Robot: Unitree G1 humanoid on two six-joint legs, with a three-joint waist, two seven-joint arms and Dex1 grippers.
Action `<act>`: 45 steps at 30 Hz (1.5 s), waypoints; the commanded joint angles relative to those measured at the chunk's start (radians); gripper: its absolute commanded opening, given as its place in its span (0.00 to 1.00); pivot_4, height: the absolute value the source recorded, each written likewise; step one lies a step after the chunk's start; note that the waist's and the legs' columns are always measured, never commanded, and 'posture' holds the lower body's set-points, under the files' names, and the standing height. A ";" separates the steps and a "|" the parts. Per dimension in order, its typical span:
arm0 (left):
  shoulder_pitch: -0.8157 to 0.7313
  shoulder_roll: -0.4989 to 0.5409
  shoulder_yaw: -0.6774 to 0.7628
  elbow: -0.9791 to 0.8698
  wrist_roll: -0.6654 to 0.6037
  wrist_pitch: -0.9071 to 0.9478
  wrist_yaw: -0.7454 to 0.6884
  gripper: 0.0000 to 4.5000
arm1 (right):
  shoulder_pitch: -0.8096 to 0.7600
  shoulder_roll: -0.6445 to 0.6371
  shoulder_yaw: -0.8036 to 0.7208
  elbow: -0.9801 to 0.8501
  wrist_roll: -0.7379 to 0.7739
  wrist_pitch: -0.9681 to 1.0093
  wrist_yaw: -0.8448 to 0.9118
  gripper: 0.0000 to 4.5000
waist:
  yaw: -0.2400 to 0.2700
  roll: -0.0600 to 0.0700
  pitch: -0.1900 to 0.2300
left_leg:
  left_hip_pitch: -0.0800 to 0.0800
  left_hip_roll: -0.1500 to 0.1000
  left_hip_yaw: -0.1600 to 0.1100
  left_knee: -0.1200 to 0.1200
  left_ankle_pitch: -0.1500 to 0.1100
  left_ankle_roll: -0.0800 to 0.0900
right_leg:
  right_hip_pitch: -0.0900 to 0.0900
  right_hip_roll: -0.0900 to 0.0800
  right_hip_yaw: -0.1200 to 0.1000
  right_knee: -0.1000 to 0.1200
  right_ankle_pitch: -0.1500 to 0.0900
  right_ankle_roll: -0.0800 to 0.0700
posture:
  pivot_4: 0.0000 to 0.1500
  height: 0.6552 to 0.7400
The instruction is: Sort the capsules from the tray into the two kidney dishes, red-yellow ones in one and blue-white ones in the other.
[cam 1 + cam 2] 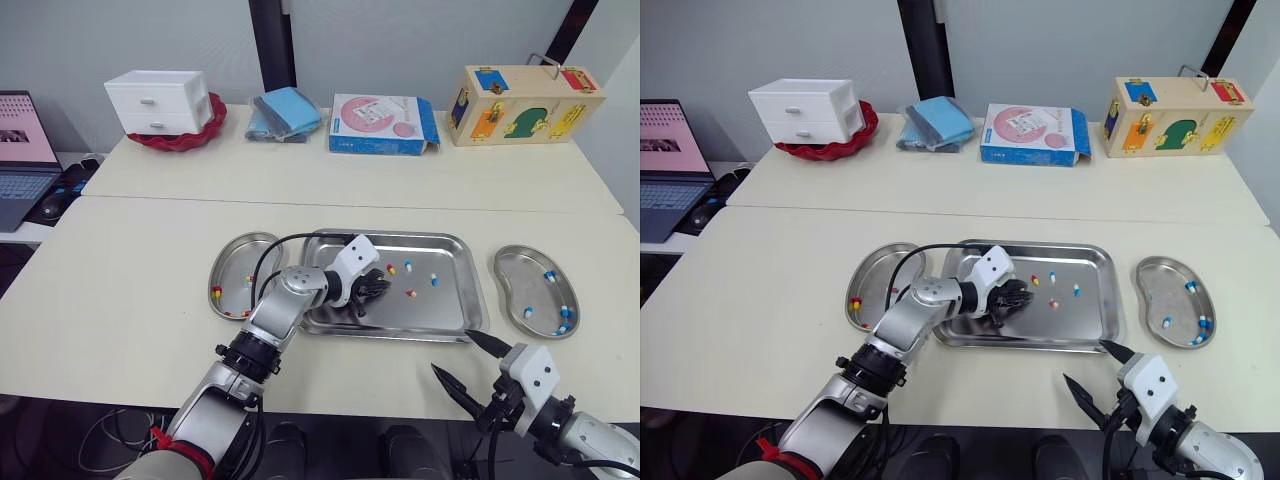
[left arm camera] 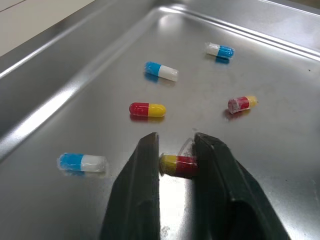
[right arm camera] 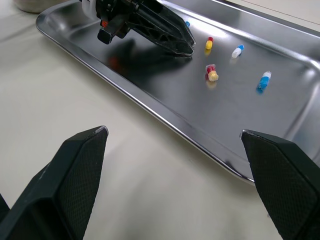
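L claw (image 2: pixel 176 151) on red-yellow capsule (image 2: pixel 179 164), red end partly behind finger (image 2: pixel 220 172)

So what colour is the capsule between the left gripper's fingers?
Red and yellow; the capsule shows best in the left wrist view.

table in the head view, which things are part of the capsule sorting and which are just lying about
Job: rectangular steel tray; left steel kidney dish; right steel kidney dish; red-yellow capsules; blue-white capsules; left end effector, shut on one red-yellow capsule; open right end effector.
Lying about: white drawer chest, red bowl, blue cloths, blue-pink box, wooden latch box, grey laptop.
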 commanded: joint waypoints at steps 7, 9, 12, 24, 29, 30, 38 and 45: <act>0.031 0.029 -0.005 -0.121 -0.012 0.015 -0.048 0.09 | 0.000 -0.010 -0.017 -0.024 0.015 -0.020 0.007 1.00 | 0.000 0.000 0.000 | 0.000 0.000 0.000 0.000 0.000 0.000 | 0.000 0.000 0.000 0.000 0.000 0.000 | 1.00 0.93; 0.042 0.052 0.006 -0.183 -0.027 0.036 -0.063 0.09 | 0.000 -0.013 -0.022 -0.020 0.014 -0.028 0.012 1.00 | -0.001 0.000 0.000 | 0.000 0.000 0.000 0.000 0.000 0.000 | 0.000 0.000 0.000 0.000 0.000 0.000 | 1.00 0.93; 0.055 0.103 0.033 -0.288 -0.061 0.093 -0.090 0.09 | -0.004 -0.015 -0.026 -0.015 0.014 -0.035 0.017 1.00 | -0.001 0.000 0.000 | 0.000 0.000 0.000 0.000 0.000 0.000 | 0.000 0.000 0.000 0.000 0.000 0.000 | 1.00 0.93; 0.232 0.419 0.424 -0.706 -0.353 0.433 -0.123 0.09 | -0.136 -0.085 0.009 0.072 0.031 -0.199 0.156 1.00 | -0.003 0.000 0.000 | 0.000 0.000 0.000 0.000 0.000 0.000 | 0.000 0.000 0.000 0.000 0.000 0.000 | 1.00 0.93; 0.452 0.514 0.635 -0.802 -0.405 0.449 -0.103 0.09 | -0.288 -0.142 0.071 0.138 0.110 -0.175 0.289 1.00 | -0.011 0.000 0.001 | 0.001 0.001 0.000 -0.001 0.000 0.000 | 0.000 0.000 0.000 0.000 0.000 0.000 | 1.00 0.93; 0.494 0.522 0.674 -0.812 -0.413 0.442 -0.097 0.09 | -0.318 -0.147 0.087 0.149 0.124 -0.167 0.309 1.00 | -0.010 0.000 0.001 | 0.001 0.001 0.000 -0.001 0.000 0.000 | 0.000 0.000 0.001 0.000 0.000 0.000 | 1.00 0.93; 0.570 0.517 0.755 -0.795 -0.423 0.371 -0.010 0.09 | -0.432 -0.127 0.164 0.181 0.143 -0.142 0.337 1.00 | 0.013 -0.002 0.001 | 0.000 0.000 -0.002 0.000 0.000 0.000 | 0.000 -0.001 -0.002 0.000 0.000 0.000 | 1.00 0.93; 0.521 0.501 0.736 -0.675 -0.420 0.258 0.024 0.25 | -0.457 -0.101 0.170 0.176 0.148 -0.119 0.311 1.00 | 0.003 -0.002 0.001 | 0.000 0.000 -0.001 0.000 0.000 0.000 | 0.000 -0.001 -0.001 0.000 0.000 0.000 | 1.00 0.93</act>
